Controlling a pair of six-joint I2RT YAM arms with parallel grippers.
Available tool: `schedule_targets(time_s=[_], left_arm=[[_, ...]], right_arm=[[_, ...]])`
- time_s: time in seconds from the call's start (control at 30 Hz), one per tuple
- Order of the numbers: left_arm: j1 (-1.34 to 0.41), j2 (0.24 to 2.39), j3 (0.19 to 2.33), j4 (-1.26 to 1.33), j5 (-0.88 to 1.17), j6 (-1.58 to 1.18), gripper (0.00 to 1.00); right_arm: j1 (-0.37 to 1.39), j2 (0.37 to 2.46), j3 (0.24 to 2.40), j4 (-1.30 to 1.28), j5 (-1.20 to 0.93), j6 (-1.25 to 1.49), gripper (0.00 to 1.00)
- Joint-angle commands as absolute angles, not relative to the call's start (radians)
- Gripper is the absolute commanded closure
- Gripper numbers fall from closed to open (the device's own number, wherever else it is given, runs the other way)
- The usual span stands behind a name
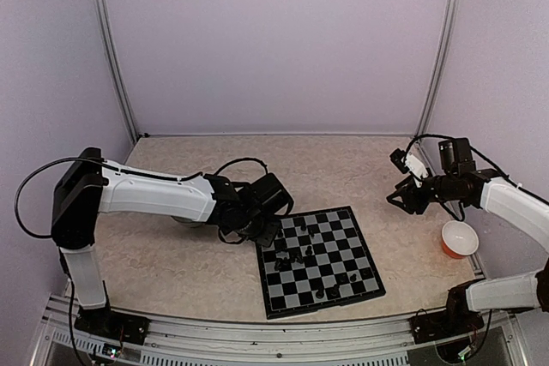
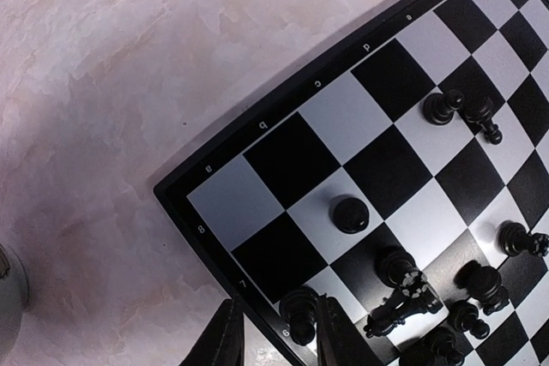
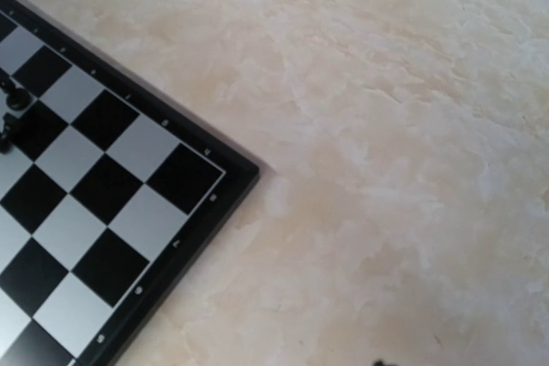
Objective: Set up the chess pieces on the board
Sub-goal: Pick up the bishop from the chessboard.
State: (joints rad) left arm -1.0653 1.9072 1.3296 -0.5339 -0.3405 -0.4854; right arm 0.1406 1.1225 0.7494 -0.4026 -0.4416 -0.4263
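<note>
Left gripper (image 2: 277,321), jaws narrowly parted, straddles a tiny black chess piece (image 2: 301,315) on the black-and-grey checked board (image 2: 249,199), while right gripper (image 1: 401,197) hangs half open, holding nothing.

Soft even light; the board (image 2: 292,160) bows in the left wrist view; right wrist view slightly blurred.

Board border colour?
Black border, small white labels; left wrist view shows it best.
</note>
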Motion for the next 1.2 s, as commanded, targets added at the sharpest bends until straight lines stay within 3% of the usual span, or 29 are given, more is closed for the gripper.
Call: schedule_targets(time_s=[0.0,0.4,0.73,1.17], left_arm=[[-1.050,1.926,1.322,-0.498,-0.326,-0.472,0.72],[-1.045,1.950,1.317,-0.489,-0.277,-0.468,0.80],[-1.084,1.941,1.350,-0.568,-0.324,-0.484,0.96],[-1.249,1.853,1.454,-0.683,-0.336,-0.536,0.98]], right_arm=[[0.132,1.134,0.748,-0.413,-0.452,-0.434,0.52],[0.132,1.138,0.750,-0.414,-0.451,-0.434,0.52],[0.132,1.134,0.749,-0.415,-0.453,-0.433,0.52],[0.132,1.125,0.750,-0.416,-0.458,-0.433,0.52]])
